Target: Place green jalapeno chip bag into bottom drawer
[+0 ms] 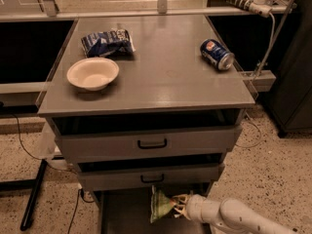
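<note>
Pincer: the pincer is low in view at the tip of the white arm, pinching the bag's right edge
Bag: the green jalapeno chip bag is just left of the pincer; it is glossy green foil, crumpled, narrow end right
Drawer: the bottom drawer is open below and left of the pincer, with the bag over its grey floor
Above the pincer: two shallower drawers with black handles
Bench: the bench, well above, carries a white bowl and a blue-and-white snack bag up-left, and a blue can on its side up-right
</note>
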